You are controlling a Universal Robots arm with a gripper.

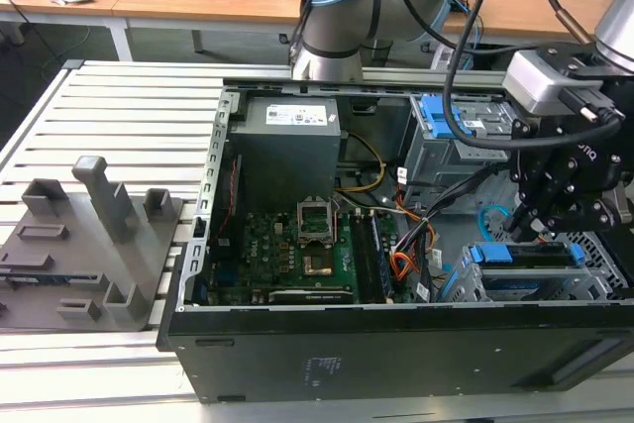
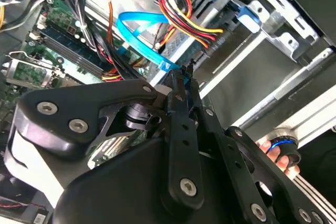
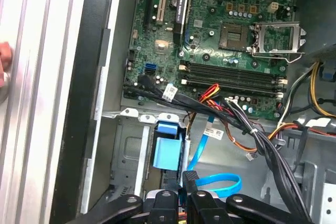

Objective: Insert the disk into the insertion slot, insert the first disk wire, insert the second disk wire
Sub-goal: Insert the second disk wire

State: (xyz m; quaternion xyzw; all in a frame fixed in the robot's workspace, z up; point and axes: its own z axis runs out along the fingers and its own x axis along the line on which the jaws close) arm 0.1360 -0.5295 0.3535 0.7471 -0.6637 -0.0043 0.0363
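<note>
The black robot gripper (image 1: 540, 220) hangs inside the open black desktop computer case (image 1: 396, 344), at the case's end on the exterior view's right. Its jaws are closed on the small dark plug of the second disk wire (image 2: 137, 27), a thin, flat, glossy light-blue cable that loops away from the jaw tips in both wrist views (image 3: 218, 184).

The disk (image 1: 530, 255), a flat rectangular drive in a bright blue plastic carrier, is seated in the insertion slot (image 1: 604, 274), a low grey perforated sheet-metal cage in the case's near corner on the exterior view's right, just below the gripper.

The first disk wire (image 2: 184, 17), a bundle of thin orange-red, yellow and black strands, ends in a small black plug beside the blue loop; whether it is mated cannot be told.

The green printed circuit board (image 3: 231, 30) lies flat on the case floor, with an empty square metal socket and long black memory slots. The case rests on a ribbed aluminium counter (image 1: 129, 116); a grey moulded fixture tray (image 1: 89, 245) sits towards the counter's edge on the exterior view's left.
</note>
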